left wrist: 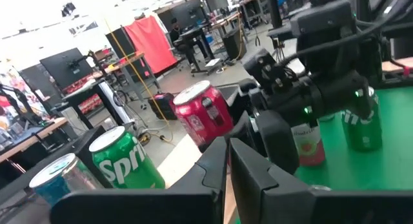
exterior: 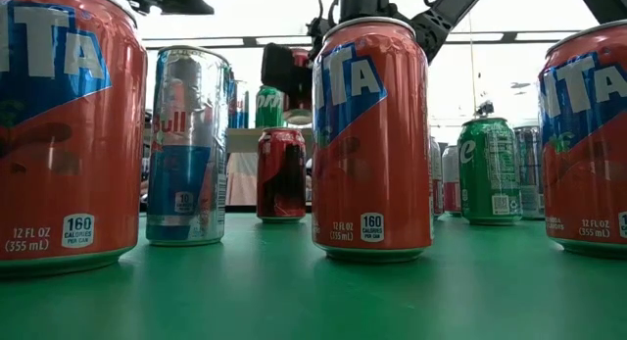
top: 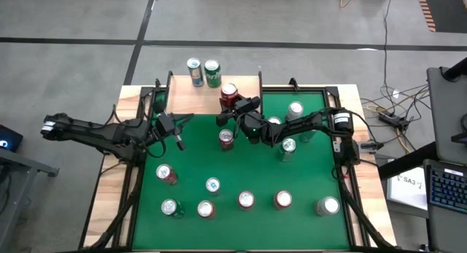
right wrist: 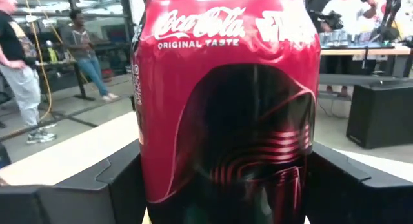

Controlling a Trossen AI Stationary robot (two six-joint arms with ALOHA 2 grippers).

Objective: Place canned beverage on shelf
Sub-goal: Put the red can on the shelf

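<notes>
Left arm idle over the left part of the green table (top: 306, 173). Left gripper (top: 177, 130) has its fingers pressed together, holding nothing; it sits near the shelf's left front corner.

Shelf (top: 186, 100), the light-wood board at the table's far edge, carries a blue-and-silver can (top: 194, 71) and a green Sprite can (top: 211, 72) side by side at its back edge. Further right, a red Coca-Cola can (top: 229, 94) is over the shelf's right front part, between the fingers of the right gripper (top: 235, 107). In the right wrist view that can (right wrist: 226, 101) fills the gap between the two fingers, which stand wide on either side of it. From these views I cannot tell whether the can's base is on the board or just above it.

Risks, judged from here:
- Can is near the shelf's front edge. If released while not fully seated, or with part of its base past the edge, it could tip onto the table.
- A sideways drag of the fingers on withdrawal could topple it.
- A second red can (top: 226, 138) stands on the table just below the right wrist; a low retreat could knock it.
- The two arms are close; a left-arm move toward the shelf could clip the right gripper.
</notes>
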